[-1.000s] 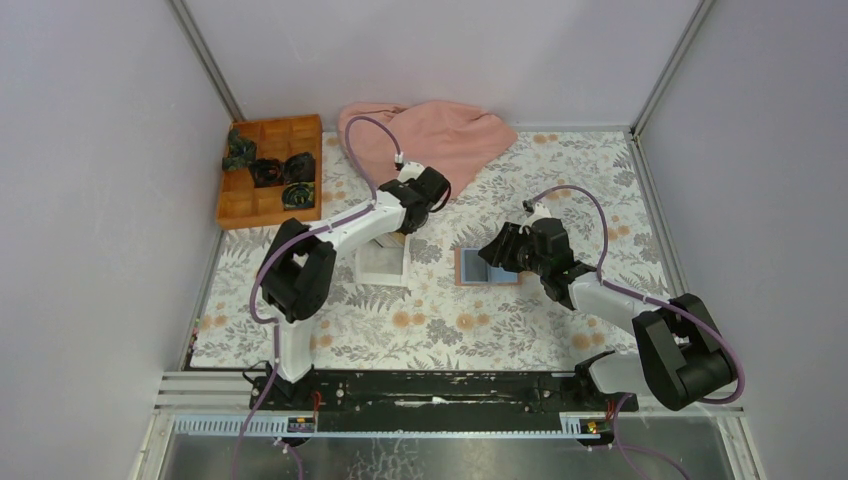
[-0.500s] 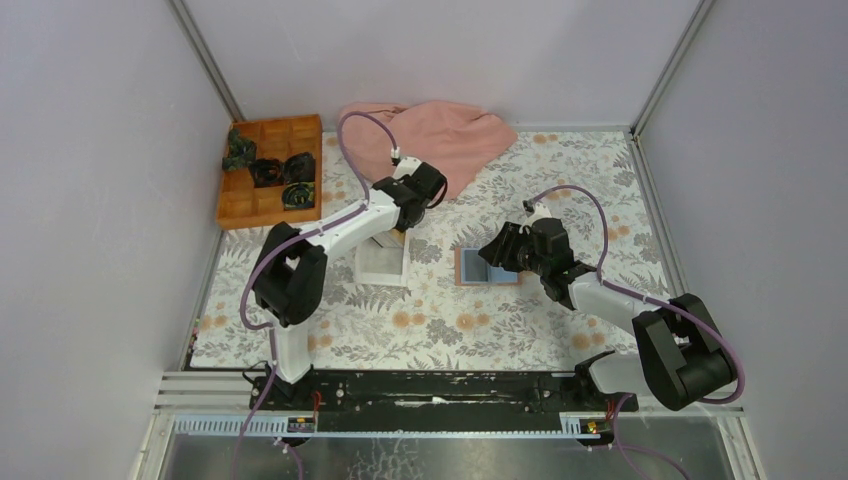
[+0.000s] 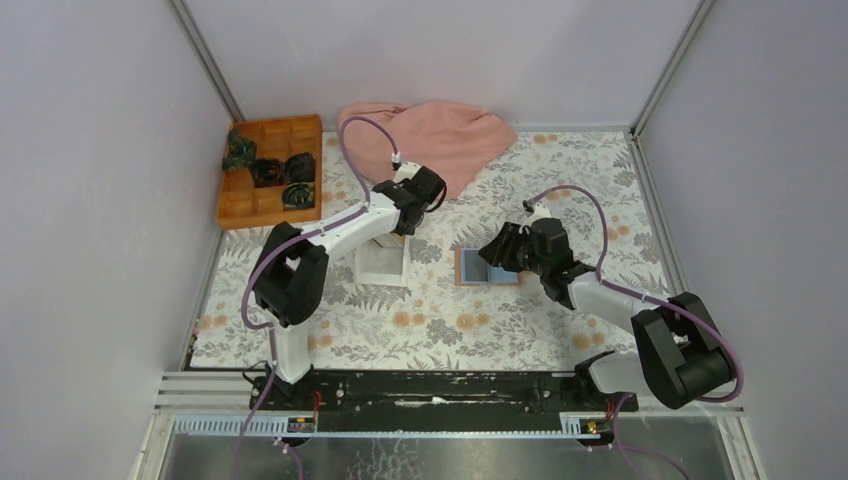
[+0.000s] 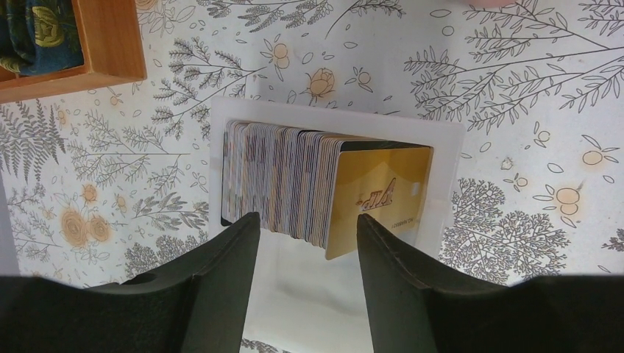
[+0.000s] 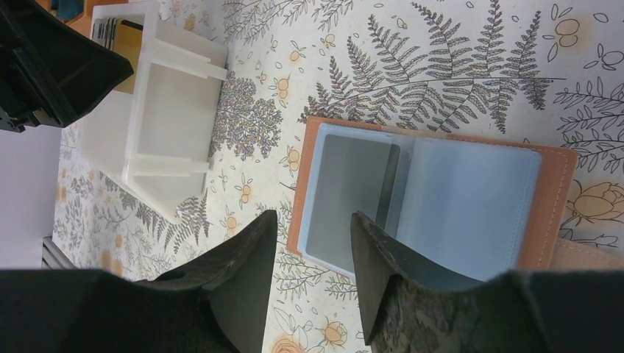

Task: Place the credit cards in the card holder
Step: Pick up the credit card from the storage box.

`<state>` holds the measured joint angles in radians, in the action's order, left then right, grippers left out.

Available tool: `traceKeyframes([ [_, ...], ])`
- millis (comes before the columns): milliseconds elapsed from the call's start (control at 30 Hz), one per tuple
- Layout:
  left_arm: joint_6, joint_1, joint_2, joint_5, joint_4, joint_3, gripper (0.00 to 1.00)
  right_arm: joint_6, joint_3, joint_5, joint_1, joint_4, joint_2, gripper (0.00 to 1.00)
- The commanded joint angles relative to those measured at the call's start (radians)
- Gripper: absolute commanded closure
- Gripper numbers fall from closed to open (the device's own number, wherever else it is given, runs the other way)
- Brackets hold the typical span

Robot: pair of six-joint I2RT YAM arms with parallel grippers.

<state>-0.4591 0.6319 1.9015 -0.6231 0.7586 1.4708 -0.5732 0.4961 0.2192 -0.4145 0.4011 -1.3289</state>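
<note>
Several credit cards stand on edge in a row in a white tray, with a gold card at the right end. My left gripper is open and empty, hanging just above the near side of the row; it also shows in the top view. The card holder lies open on the table, reddish-brown outside, pale blue inside, with an empty grey window pocket on its left. My right gripper is open and empty, above the holder's left edge. The holder also shows in the top view.
An orange wooden compartment box with dark rolled items stands at the back left. A pink cloth lies at the back middle. The white tray sits left of the holder. Grey walls close in both sides and the back.
My left wrist has shifted a little to the left over the tray. The right arm and the card holder have not moved.
</note>
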Motion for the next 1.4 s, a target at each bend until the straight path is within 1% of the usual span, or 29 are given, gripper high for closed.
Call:
traceKeyframes([
  [0, 0.005, -0.007, 0.001, -0.006, -0.034, 0.002, 0.41, 0.007, 0.007, -0.018, -0.009, 0.048, -0.001, 0.51],
  [100, 0.004, -0.009, 0.02, -0.004, -0.034, -0.006, 0.41, 0.01, 0.008, -0.02, -0.01, 0.048, -0.003, 0.51],
  [367, 0.001, -0.013, 0.051, 0.01, -0.039, -0.014, 0.47, 0.01, 0.012, -0.021, -0.01, 0.048, -0.006, 0.51],
  [633, 0.004, -0.017, 0.031, 0.015, -0.048, -0.015, 0.6, 0.012, 0.012, -0.023, -0.01, 0.049, -0.004, 0.51],
  [1033, 0.015, -0.017, -0.003, 0.017, -0.049, -0.014, 0.69, 0.013, 0.008, -0.026, -0.01, 0.05, -0.001, 0.51],
  [1200, 0.02, -0.016, -0.015, 0.016, -0.048, -0.013, 0.76, 0.008, 0.007, -0.026, -0.01, 0.054, -0.003, 0.51],
  [1300, 0.019, -0.017, -0.026, 0.012, -0.05, -0.014, 0.82, 0.008, 0.005, -0.026, -0.01, 0.056, -0.001, 0.51],
  [1367, 0.019, -0.017, -0.032, 0.01, -0.051, -0.014, 0.84, 0.007, 0.005, -0.025, -0.01, 0.057, -0.002, 0.51],
])
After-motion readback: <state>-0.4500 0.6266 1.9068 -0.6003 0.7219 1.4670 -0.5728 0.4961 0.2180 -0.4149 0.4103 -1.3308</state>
